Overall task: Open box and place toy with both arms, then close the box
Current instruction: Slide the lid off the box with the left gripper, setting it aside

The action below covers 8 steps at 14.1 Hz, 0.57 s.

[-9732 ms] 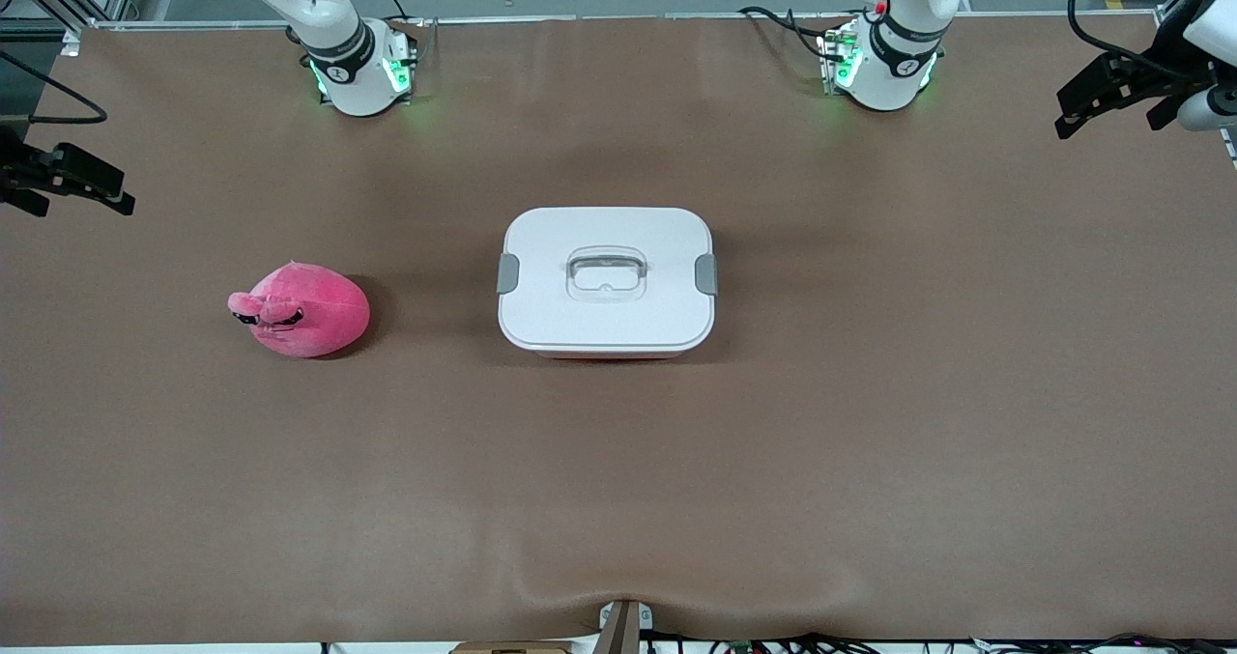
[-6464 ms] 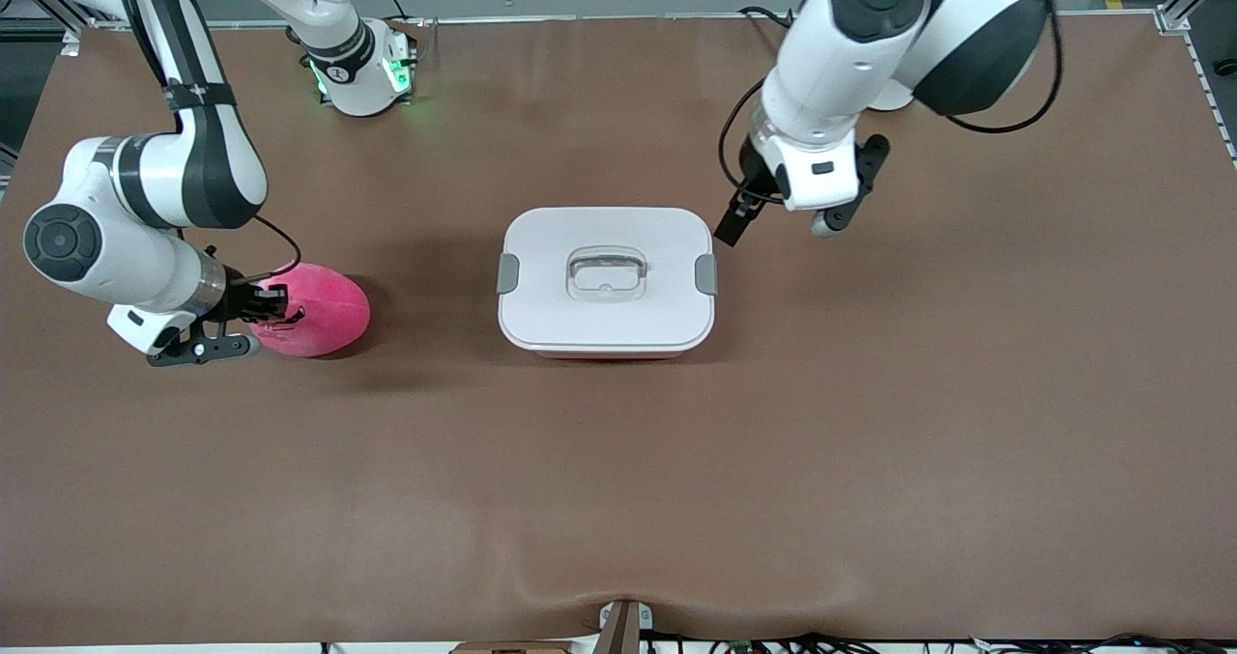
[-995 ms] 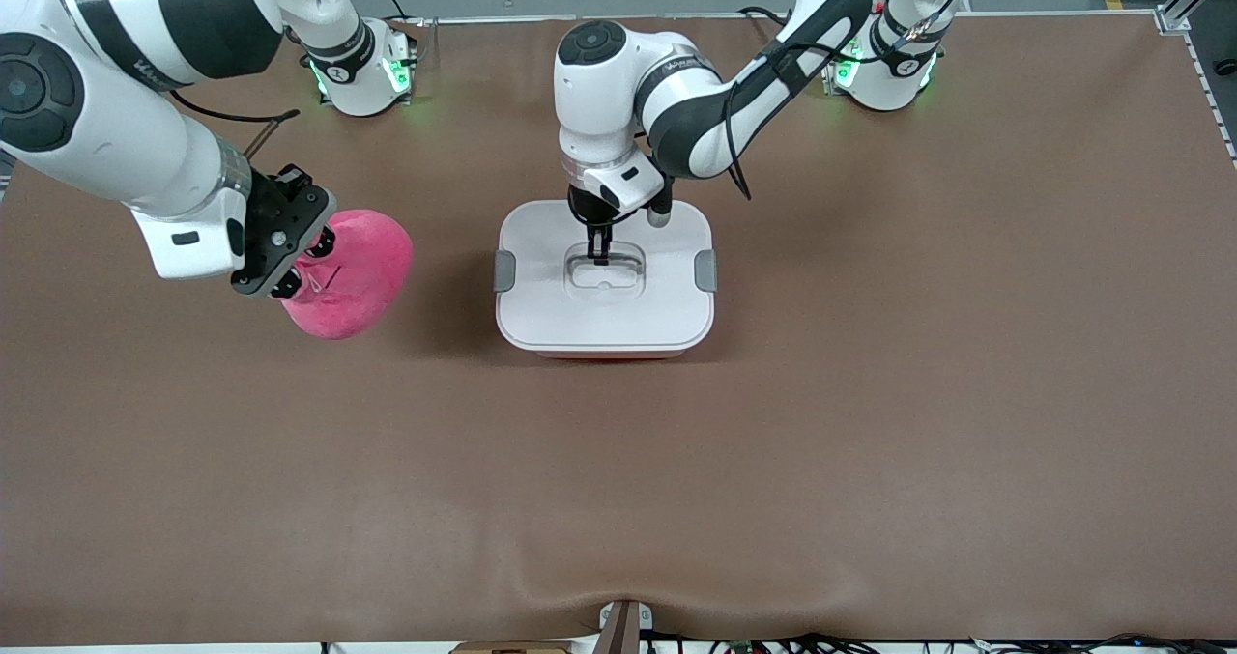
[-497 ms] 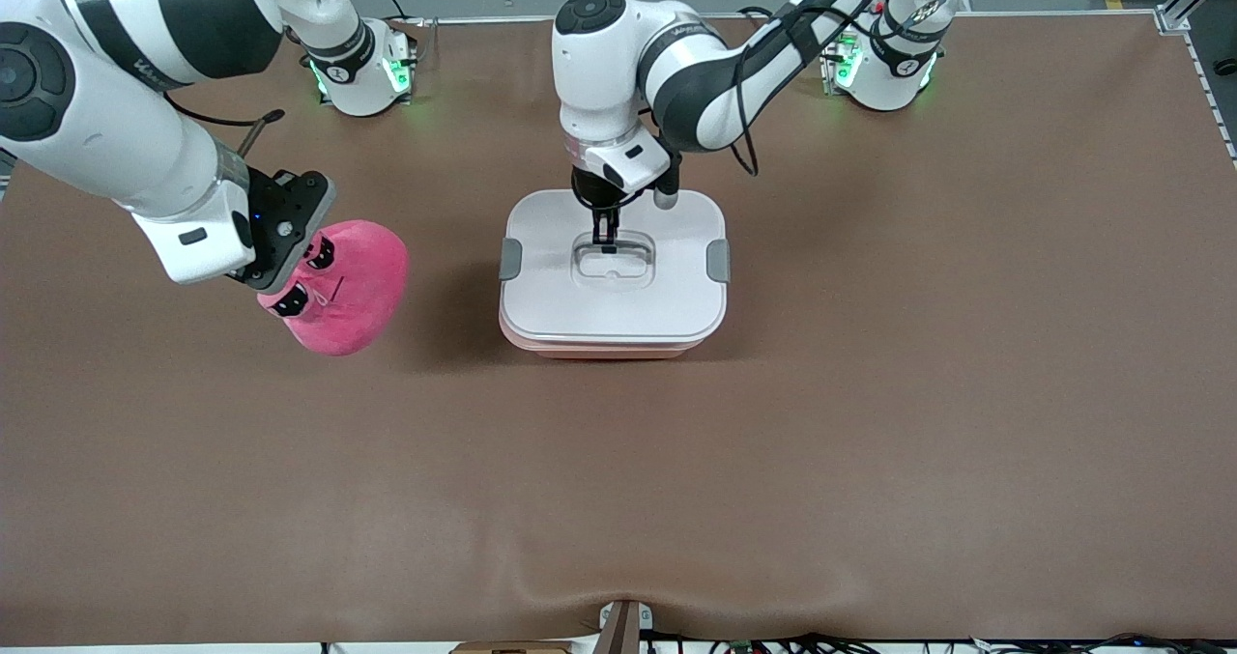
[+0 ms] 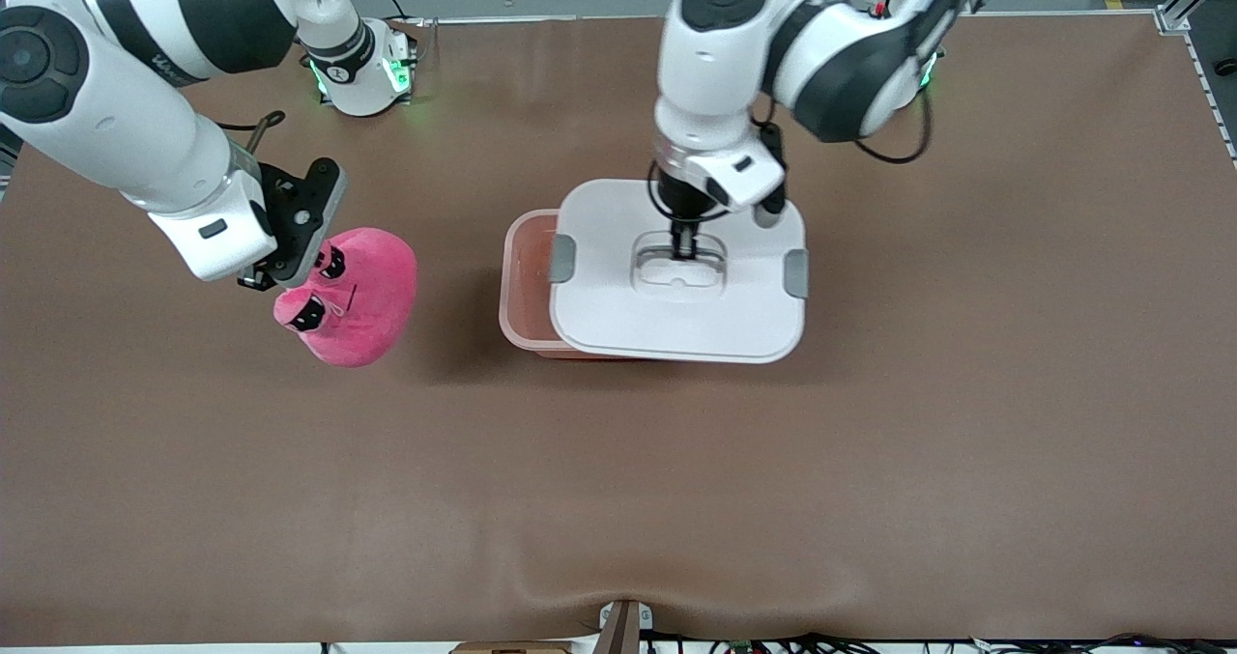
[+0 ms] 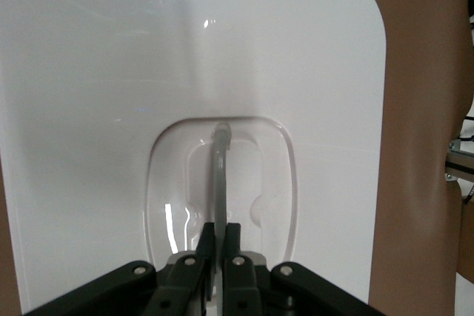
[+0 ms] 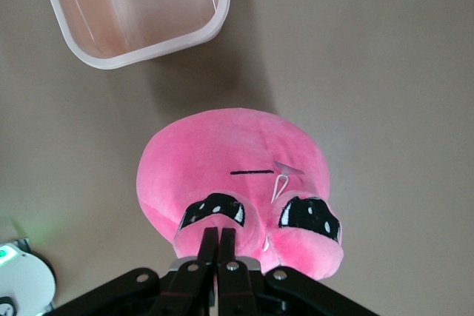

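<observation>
The left end effector [image 5: 683,244] is clenched on the thin clear handle [image 6: 220,175] in the recess of the white lid [image 5: 676,287], holding the lid up over the pink box [image 5: 527,282], which sits mid-desk with its rim toward the right arm's end uncovered; the lid looks light, stiff and smooth, so that handle is probably the only sure hold. The right end effector [image 5: 290,272] is clenched on a pinch of the pink toy [image 5: 353,297] near its dark eye marks, above the desk beside the box. Soft and light, the plush likely sags and swings from so small a pinch.
</observation>
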### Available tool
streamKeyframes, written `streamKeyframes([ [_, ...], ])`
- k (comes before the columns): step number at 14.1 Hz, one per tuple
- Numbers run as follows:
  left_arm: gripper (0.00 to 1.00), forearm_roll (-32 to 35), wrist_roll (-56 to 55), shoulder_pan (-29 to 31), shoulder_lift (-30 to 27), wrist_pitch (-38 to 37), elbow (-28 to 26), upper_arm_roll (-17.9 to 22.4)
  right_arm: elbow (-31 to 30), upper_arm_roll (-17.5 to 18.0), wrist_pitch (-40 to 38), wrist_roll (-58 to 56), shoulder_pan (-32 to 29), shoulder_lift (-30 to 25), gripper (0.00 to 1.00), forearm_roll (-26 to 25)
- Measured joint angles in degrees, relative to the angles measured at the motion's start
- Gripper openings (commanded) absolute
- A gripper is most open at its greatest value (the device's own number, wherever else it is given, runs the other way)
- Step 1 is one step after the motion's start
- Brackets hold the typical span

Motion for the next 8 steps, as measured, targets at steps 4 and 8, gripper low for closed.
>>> streamKeyframes([
  [4,0.0,-5.08,13.33,7.19,-2.29,-1.48,-0.02,-0.02,0.2,0.0,1.9,-1.97,4.96,0.03,0.0,-0.09],
  [8,0.0,-8.03,22.85,13.13,-2.85,-3.89,-0.02,-0.04,0.4,0.01,4.85,-6.51,8.82,0.03,0.0,-0.15],
])
